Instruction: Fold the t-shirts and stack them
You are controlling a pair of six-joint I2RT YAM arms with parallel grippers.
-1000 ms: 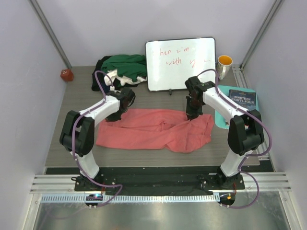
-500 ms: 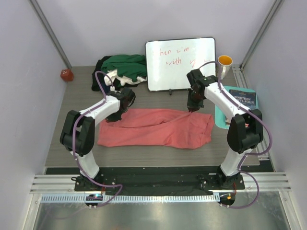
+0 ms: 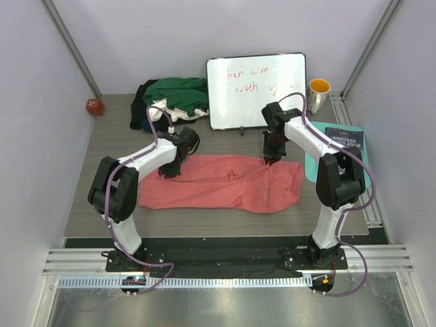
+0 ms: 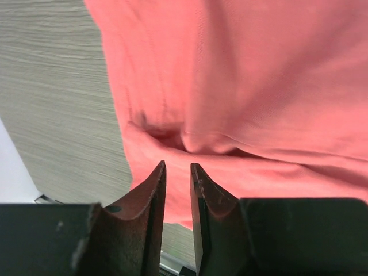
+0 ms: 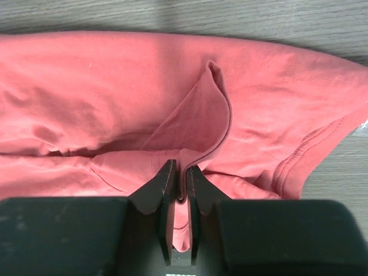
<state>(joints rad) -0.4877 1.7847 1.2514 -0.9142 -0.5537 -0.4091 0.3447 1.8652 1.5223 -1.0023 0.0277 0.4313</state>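
The salmon-pink t-shirt (image 3: pixel 225 182) lies spread lengthwise across the middle of the table, creased along its centre. My left gripper (image 3: pixel 170 170) hovers low over the shirt's far left corner. In the left wrist view the left gripper (image 4: pixel 177 165) is open a narrow gap, with nothing between its fingers and the pink cloth (image 4: pixel 247 86) beneath. My right gripper (image 3: pixel 271 158) is at the shirt's far right edge. In the right wrist view the right gripper (image 5: pixel 179 165) pinches a raised fold of hem (image 5: pixel 215 123). A dark green t-shirt (image 3: pixel 178 92), a white one (image 3: pixel 167 109) and a black one (image 3: pixel 139 102) lie heaped at the back left.
A whiteboard (image 3: pixel 255 88) with red writing stands at the back centre. An orange-lined mug (image 3: pixel 318 90) sits to its right. A dark book (image 3: pixel 344 139) lies on a teal tray (image 3: pixel 315 167) at the right edge. A small red object (image 3: pixel 94 106) sits at the far left.
The right gripper carried its fold of cloth toward the back and the shirt now lies flatter. The left gripper has opened off the cloth and shifted slightly right.
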